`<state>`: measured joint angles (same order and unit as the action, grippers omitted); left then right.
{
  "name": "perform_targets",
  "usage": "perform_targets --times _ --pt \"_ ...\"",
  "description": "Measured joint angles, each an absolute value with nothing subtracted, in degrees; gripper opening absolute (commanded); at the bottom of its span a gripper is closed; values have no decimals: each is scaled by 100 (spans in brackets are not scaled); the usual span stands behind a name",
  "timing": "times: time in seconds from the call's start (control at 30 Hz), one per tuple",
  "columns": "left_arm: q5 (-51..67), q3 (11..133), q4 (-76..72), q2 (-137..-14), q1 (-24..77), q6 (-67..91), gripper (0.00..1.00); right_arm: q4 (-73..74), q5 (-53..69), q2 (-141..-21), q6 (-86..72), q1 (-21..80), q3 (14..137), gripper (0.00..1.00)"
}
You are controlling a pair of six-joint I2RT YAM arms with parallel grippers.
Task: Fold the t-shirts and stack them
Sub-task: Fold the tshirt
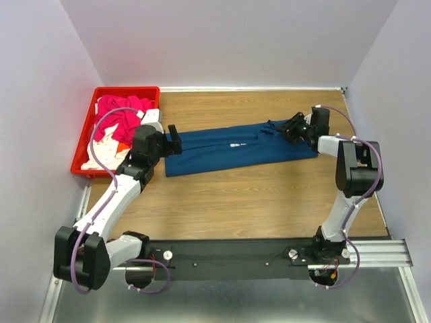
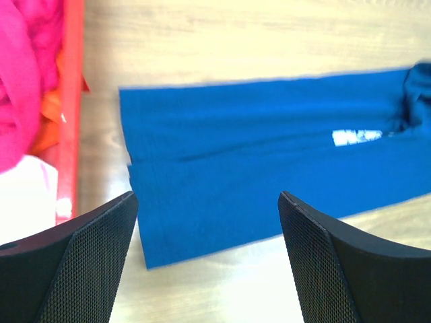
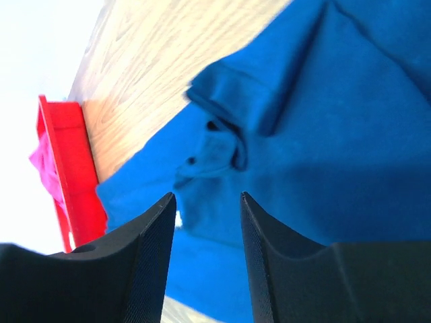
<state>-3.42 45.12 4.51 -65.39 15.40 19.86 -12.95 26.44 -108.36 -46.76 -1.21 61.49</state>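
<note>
navy shirt [image 1: 229, 151] beside crate [image 1: 124, 89]: soft, limp | suggest pinching hem corners nearest crate | left gripper [image 2: 207, 198] wide apart | right gripper [image 3: 206, 196] part-open, empty

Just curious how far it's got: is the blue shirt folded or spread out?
Partly folded: the blue shirt lies as a long narrow strip, with a lengthwise fold edge showing.

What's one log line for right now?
shirt: laid flat | left gripper: open, at one end | right gripper: open, at other end
</note>
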Motion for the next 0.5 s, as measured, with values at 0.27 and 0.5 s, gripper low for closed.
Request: perform_targets --times 0.27,0.5 --pt "-585 4351 276 -6687 1540 1876 92 -1691 2694 -11487 -5164 -64 6267 52" --pt "-674 4357 283 -6772 1540 1852 92 -1844 2762 -11839 -5315 -43 6525 50"
